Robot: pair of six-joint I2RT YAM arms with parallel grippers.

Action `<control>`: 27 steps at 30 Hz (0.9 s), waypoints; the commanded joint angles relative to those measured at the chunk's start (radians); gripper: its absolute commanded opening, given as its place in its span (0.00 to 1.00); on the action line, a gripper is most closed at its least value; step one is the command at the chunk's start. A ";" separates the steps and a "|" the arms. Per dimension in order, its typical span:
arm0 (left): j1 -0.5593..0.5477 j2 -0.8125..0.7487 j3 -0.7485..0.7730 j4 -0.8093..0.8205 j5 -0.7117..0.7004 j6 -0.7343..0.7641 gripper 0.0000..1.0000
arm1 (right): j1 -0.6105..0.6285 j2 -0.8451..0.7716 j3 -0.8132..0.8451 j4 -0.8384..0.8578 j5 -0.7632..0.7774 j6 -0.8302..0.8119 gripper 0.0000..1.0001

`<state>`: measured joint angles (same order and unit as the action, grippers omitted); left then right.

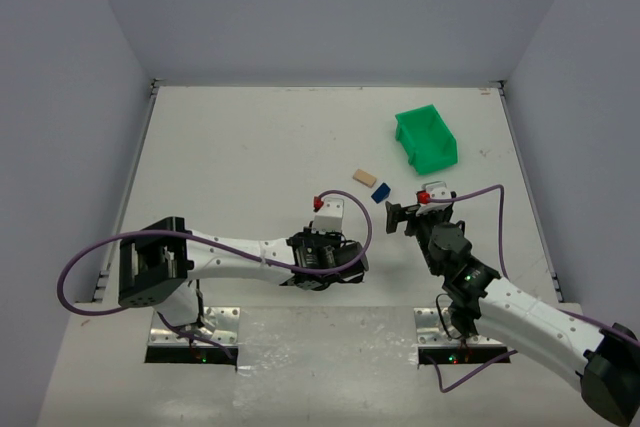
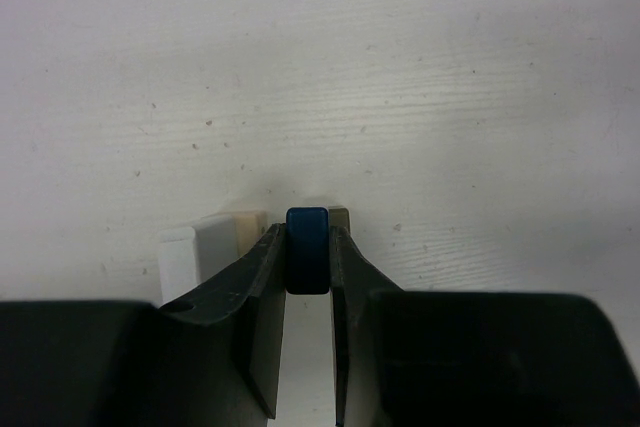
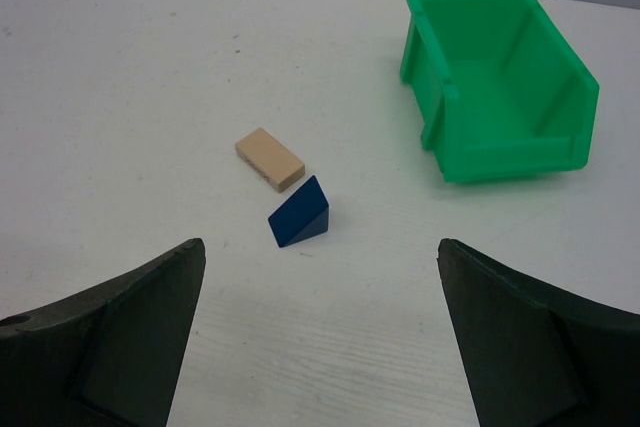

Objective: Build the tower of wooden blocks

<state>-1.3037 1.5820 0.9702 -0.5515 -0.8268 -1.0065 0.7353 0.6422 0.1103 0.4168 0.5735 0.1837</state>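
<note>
The tower's start, pale blocks [image 2: 215, 247] at the table's [image 1: 250, 147] near middle, sits just beyond the left gripper [image 1: 340, 265], which is clenched on a dark blue block [image 2: 307, 252]. Placing it seems the step in hand; next it needs a square lowering, then release. The right gripper [image 3: 320, 252] gapes empty, facing 2 loose pieces: plank [image 3: 270, 158] and wedge [image 3: 298, 214].

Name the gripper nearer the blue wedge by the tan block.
Right. The right gripper is open, facing the blue wedge close by; the left gripper sits farther off, shut on a blue piece.
</note>
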 commanded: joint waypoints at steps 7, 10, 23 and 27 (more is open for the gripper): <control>-0.009 0.010 0.044 -0.010 -0.026 -0.031 0.14 | -0.005 -0.003 0.023 0.039 0.029 -0.003 0.99; -0.009 0.015 0.047 -0.010 -0.026 -0.030 0.14 | -0.005 -0.006 0.023 0.039 0.028 -0.001 0.99; -0.009 0.013 0.048 -0.010 -0.018 -0.024 0.22 | -0.008 0.001 0.023 0.039 0.029 0.003 0.99; -0.009 0.009 0.045 -0.012 -0.017 -0.028 0.22 | -0.011 0.007 0.025 0.039 0.031 0.003 0.99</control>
<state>-1.3037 1.5936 0.9817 -0.5694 -0.8265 -1.0264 0.7344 0.6431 0.1104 0.4168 0.5766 0.1837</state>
